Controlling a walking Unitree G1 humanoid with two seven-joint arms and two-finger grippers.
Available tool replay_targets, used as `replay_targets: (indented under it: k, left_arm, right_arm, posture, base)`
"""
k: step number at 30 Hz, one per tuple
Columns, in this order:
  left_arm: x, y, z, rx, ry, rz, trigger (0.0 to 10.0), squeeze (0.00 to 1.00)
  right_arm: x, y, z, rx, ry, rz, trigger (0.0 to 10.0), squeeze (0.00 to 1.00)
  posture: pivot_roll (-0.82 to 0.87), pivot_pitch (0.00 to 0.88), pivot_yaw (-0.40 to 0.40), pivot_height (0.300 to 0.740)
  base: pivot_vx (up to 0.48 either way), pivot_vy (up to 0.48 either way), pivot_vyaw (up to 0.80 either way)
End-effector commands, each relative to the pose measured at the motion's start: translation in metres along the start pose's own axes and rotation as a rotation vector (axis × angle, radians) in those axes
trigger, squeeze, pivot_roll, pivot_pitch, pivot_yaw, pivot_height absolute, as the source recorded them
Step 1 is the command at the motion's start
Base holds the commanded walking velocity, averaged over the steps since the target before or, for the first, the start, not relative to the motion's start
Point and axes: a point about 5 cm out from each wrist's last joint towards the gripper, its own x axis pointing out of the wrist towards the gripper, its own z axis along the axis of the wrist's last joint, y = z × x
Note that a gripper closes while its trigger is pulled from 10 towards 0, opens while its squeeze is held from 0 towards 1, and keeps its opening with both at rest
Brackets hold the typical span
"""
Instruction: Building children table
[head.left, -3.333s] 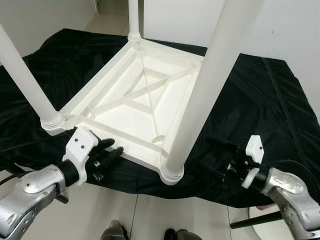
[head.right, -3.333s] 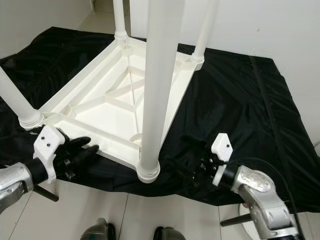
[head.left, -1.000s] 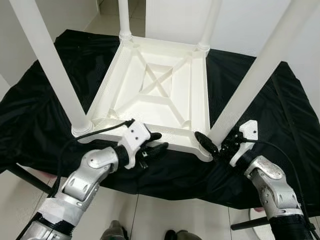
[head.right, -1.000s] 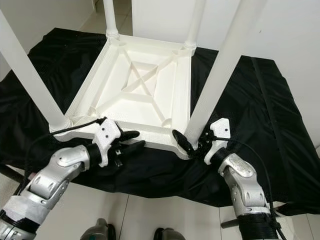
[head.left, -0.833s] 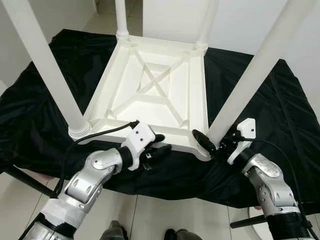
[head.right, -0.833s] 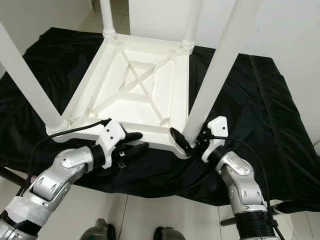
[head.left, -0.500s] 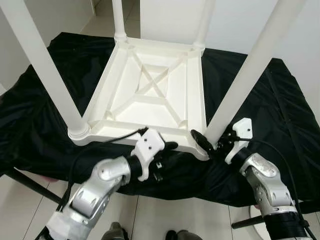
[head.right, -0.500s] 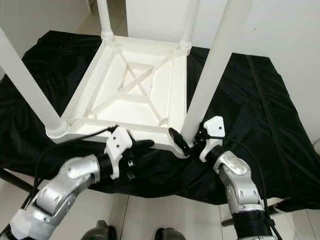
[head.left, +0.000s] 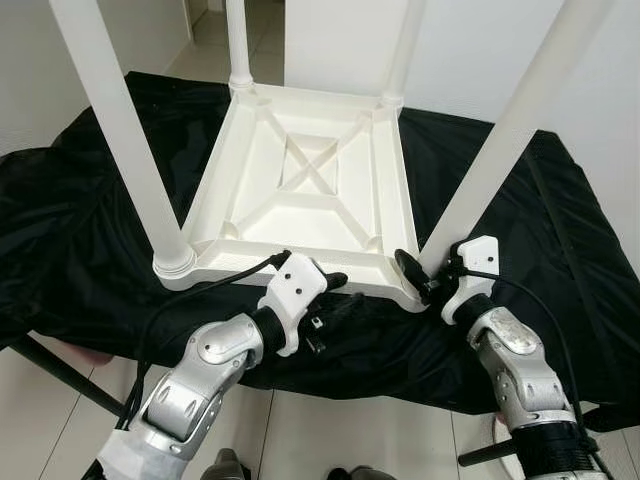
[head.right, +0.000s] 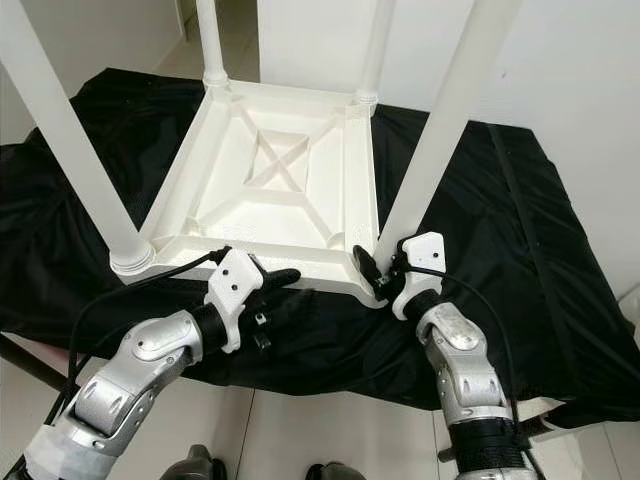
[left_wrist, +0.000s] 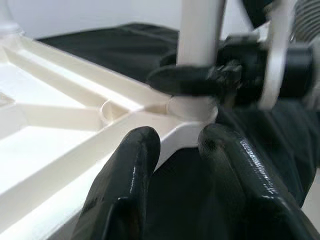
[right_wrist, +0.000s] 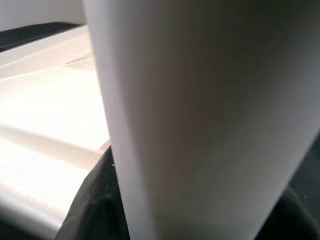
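Observation:
A white children's table (head.left: 300, 200) lies upside down on a black cloth (head.left: 80, 200), its legs pointing up. My left gripper (head.left: 340, 293) is at the near rim of the tabletop. It is open: in the left wrist view its fingertips (left_wrist: 142, 145) stand apart just short of the rim (left_wrist: 75, 150). My right gripper (head.left: 425, 275) is at the foot of the near right leg (head.left: 500, 150), with one finger (head.left: 408, 268) on the inner side and the other hidden behind the leg. That leg (right_wrist: 210, 115) sits between the fingers in the right wrist view.
The near left leg (head.left: 130, 150) rises close to my left arm. The cloth hangs over the front edge above a pale tiled floor (head.left: 330, 440). A dark rod (head.left: 60, 375) slants under the cloth at the lower left. A white wall (head.left: 600, 100) stands to the right.
My left gripper has slid right along the near rim, towards the near right leg. My right gripper has drawn in until it holds that leg's foot. The camera has shifted a little.

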Motion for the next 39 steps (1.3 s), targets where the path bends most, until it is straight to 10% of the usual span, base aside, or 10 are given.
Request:
replay_targets:
  k: [1, 11, 17, 18, 23, 24, 32, 33, 34, 39]
  left_arm:
    - [0.002, 0.004, -0.002, 0.0, 0.006, 0.093, 10.0, 0.0]
    - [0.009, 0.003, -0.002, -0.004, -0.009, 0.098, 10.0, 0.0]
    - [0.012, 0.006, 0.0, -0.011, -0.023, 0.112, 10.0, 0.0]
    - [0.013, 0.006, 0.002, -0.013, -0.03, 0.119, 10.0, 0.0]
    - [0.014, 0.007, 0.003, -0.014, -0.039, 0.132, 10.0, 0.0]
    - [0.015, 0.007, 0.004, -0.014, -0.042, 0.137, 10.0, 0.0]
    - [0.014, 0.007, 0.004, -0.011, -0.044, 0.142, 10.0, 0.0]
    - [0.014, 0.005, 0.004, -0.014, -0.046, 0.134, 10.0, 0.0]
    - [0.014, 0.004, 0.004, -0.014, -0.047, 0.127, 10.0, 0.0]
    - [0.014, 0.003, 0.004, -0.01, -0.043, 0.117, 10.0, 0.0]
  right_arm:
    - [0.0, -0.002, -0.014, 0.005, 0.089, -0.165, 0.0, 0.0]
    - [0.003, -0.001, -0.027, 0.046, 0.142, -0.508, 0.0, 0.0]
    - [0.013, 0.01, -0.023, 0.116, 0.115, -0.472, 0.0, 0.0]
    - [0.017, 0.011, -0.017, 0.138, 0.075, -0.441, 10.0, 0.0]
    - [0.023, 0.01, -0.002, 0.119, -0.02, -0.323, 10.0, 0.0]
    - [0.025, 0.009, 0.003, 0.119, -0.046, -0.27, 10.0, 1.0]
    - [0.027, 0.003, 0.016, 0.097, -0.091, 0.026, 10.0, 1.0]
    - [0.027, 0.002, 0.017, 0.078, -0.082, 0.09, 10.0, 0.88]
    - [0.026, 0.002, 0.016, 0.072, -0.071, 0.154, 10.0, 0.08]
    - [0.023, -0.003, 0.013, 0.014, -0.038, 0.354, 10.0, 0.0]
  posture:
    - [0.12, 0.036, -0.06, 0.74]
    - [0.1, 0.009, -0.055, 0.74]
    - [0.11, 0.0, -0.06, 0.74]
    - [0.11, 0.0, -0.06, 0.74]
    - [0.12, 0.0, -0.062, 0.74]
    - [0.13, 0.0, -0.069, 0.74]
    - [0.14, 0.0, -0.084, 0.74]
    - [0.14, 0.0, -0.086, 0.74]
    - [0.14, 0.0, -0.087, 0.74]
    - [0.14, 0.0, -0.078, 0.74]
  base:
    - [0.0, 0.0, 0.0]
    - [0.0, 0.0, 0.0]
    - [0.0, 0.0, 0.0]
    - [0.0, 0.0, 0.0]
    - [0.0, 0.0, 0.0]
    - [0.0, 0.0, 0.0]
    - [0.0, 0.0, 0.0]
    - [0.0, 0.0, 0.0]
    - [0.0, 0.0, 0.0]
    - [0.0, 0.0, 0.0]
